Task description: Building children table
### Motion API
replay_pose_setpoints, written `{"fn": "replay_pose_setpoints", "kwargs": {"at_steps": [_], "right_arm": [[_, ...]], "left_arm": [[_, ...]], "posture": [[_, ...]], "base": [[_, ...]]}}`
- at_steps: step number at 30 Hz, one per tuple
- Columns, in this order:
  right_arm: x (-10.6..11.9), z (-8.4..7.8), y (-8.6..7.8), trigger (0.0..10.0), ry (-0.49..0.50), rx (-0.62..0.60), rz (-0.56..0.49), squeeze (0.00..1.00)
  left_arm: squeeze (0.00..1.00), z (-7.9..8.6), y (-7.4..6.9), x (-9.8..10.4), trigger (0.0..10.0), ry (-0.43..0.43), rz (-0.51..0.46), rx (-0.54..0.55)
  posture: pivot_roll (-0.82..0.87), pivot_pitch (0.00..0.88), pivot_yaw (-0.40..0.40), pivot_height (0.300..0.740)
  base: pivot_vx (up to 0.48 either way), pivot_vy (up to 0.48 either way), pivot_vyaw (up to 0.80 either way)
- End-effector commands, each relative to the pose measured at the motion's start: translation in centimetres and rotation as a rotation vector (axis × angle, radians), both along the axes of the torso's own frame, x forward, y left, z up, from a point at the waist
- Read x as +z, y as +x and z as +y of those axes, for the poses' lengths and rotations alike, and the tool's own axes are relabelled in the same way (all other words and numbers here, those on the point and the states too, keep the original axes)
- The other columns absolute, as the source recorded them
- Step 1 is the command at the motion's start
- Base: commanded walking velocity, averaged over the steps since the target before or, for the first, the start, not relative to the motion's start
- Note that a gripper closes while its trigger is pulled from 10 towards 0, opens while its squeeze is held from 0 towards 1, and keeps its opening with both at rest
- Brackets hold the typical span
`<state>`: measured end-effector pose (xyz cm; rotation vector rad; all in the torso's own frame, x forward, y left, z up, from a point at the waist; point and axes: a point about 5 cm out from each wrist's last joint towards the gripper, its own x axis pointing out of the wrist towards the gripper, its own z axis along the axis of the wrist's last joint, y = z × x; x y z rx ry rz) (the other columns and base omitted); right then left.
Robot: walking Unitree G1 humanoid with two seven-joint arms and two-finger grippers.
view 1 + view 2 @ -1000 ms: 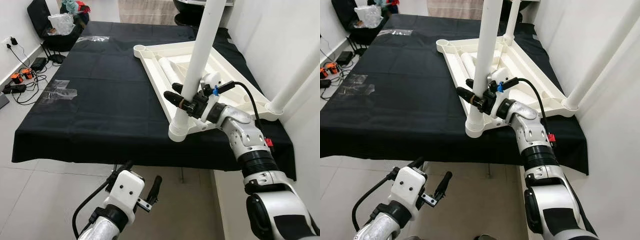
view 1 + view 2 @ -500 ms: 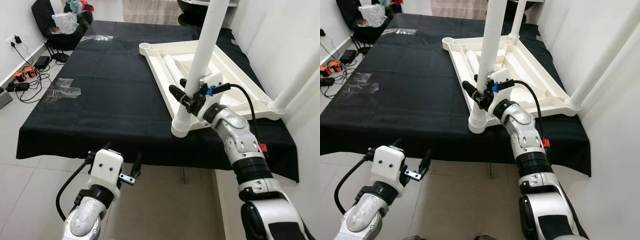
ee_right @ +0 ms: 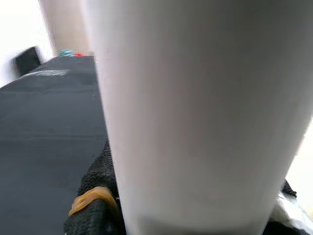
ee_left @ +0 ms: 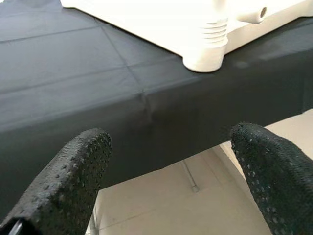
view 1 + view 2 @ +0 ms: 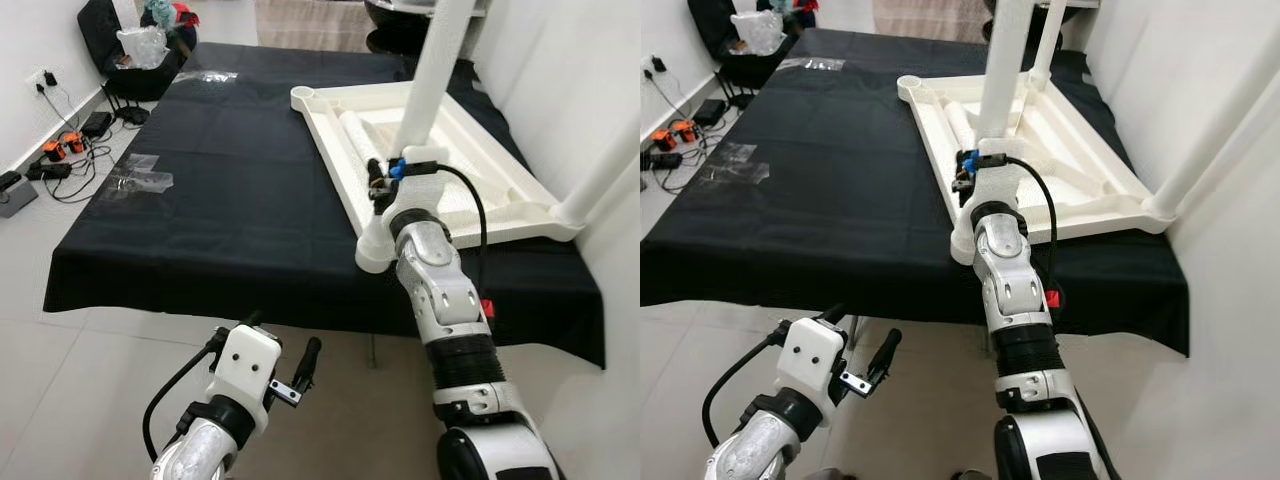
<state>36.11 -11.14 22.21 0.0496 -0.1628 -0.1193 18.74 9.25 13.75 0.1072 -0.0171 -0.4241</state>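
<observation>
An upside-down white children's table top (image 5: 500,190) lies on a table covered in black cloth (image 5: 230,190). One white leg (image 5: 430,80) stands upright in the near corner socket (image 5: 374,252). My right gripper (image 5: 378,180) is shut on it low down, and its black fingers (image 3: 98,196) hug the leg (image 3: 195,112) in the right wrist view. A second leg (image 5: 605,160) rises from the right corner. A loose leg (image 5: 355,130) lies inside the top. My left gripper (image 5: 285,365) is held open in front of the table, a little above its top, its fingertips (image 4: 88,156) apart and facing the socket (image 4: 205,49).
Cables and power strips (image 5: 60,155) lie on the tiled floor at the left. Clear tape pieces (image 5: 140,180) stick to the cloth near its left edge. A dark chair with a plastic bag (image 5: 140,45) stands at the far left. A white wall (image 5: 570,80) runs close along the right.
The view has shifted. My right forearm has swung from the right of the leg to straight in front of it, still gripping. The left gripper is still in front of the table edge.
</observation>
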Motion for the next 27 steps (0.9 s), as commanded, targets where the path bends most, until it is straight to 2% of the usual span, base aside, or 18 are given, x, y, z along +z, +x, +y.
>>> {"fn": "replay_pose_setpoints", "kwargs": {"at_steps": [1, 4, 5, 9, 10, 15, 16, 20, 21, 22, 27], "right_arm": [[-0.1, -1.7, -0.5, 0.0, 0.034, -0.171, 0.011, 0.00], [-0.3, -1.3, -0.7, 0.0, 0.058, -0.212, 0.030, 0.00], [-0.1, -0.6, -0.8, 0.0, 0.070, -0.218, 0.045, 0.00], [-0.1, -0.2, -0.8, 0.0, 0.074, -0.214, 0.053, 0.00], [0.0, 0.2, -0.7, 10.0, 0.065, -0.192, 0.054, 0.00], [0.4, 0.9, -0.8, 10.0, 0.047, -0.160, 0.046, 0.00], [0.4, 0.9, -0.8, 10.0, 0.048, -0.155, 0.041, 1.00], [0.5, 1.0, -0.8, 10.0, 0.019, -0.147, 0.028, 1.00], [0.6, 1.0, -0.9, 10.0, 0.007, -0.137, 0.022, 0.05], [0.7, 0.9, -0.9, 10.0, -0.006, -0.130, 0.013, 0.00], [0.9, 0.5, -1.0, 10.0, -0.023, -0.098, -0.003, 0.00]], "left_arm": [[0.00, 0.0, -0.3, -0.2, 10.0, 0.012, 0.013, -0.005], [0.00, 0.0, -0.3, -0.2, 10.0, 0.011, 0.013, -0.005], [0.00, -0.1, -0.3, -0.2, 10.0, 0.013, 0.014, -0.005], [0.00, -0.1, -0.4, -0.2, 10.0, 0.013, 0.014, -0.005], [0.00, -0.1, -0.4, -0.3, 10.0, 0.013, 0.015, -0.005], [0.00, -0.2, -0.5, -0.3, 10.0, 0.014, 0.018, -0.008], [0.00, -0.2, -0.5, -0.4, 10.0, 0.014, 0.019, -0.008], [0.00, -0.2, -0.6, -0.4, 10.0, 0.015, 0.020, -0.011], [0.00, -0.2, -0.6, -0.5, 10.0, 0.016, 0.021, -0.013], [0.00, -0.2, -0.6, -0.5, 10.0, 0.016, 0.021, -0.014], [0.00, -0.2, -0.6, -0.5, 10.0, 0.016, 0.021, -0.018]], "posture": [[0.08, 0.145, -0.077, 0.740], [0.08, 0.145, -0.077, 0.740], [0.08, 0.145, -0.077, 0.740], [0.08, 0.142, -0.080, 0.740], [0.08, 0.139, -0.084, 0.740], [0.08, 0.139, -0.084, 0.740], [0.08, 0.132, -0.084, 0.740], [0.08, 0.131, -0.082, 0.740], [0.08, 0.128, -0.081, 0.740], [0.08, 0.128, -0.080, 0.740], [0.08, 0.129, -0.078, 0.740]], "base": [[0.000, 0.000, 0.00], [0.000, 0.000, 0.00], [0.000, 0.000, 0.00], [0.000, 0.000, 0.00], [0.000, 0.000, 0.00], [0.000, 0.000, 0.00], [0.000, 0.000, 0.00], [0.000, 0.000, 0.00], [0.000, 0.000, 0.00], [0.000, 0.000, 0.00], [0.000, 0.000, 0.00]]}}
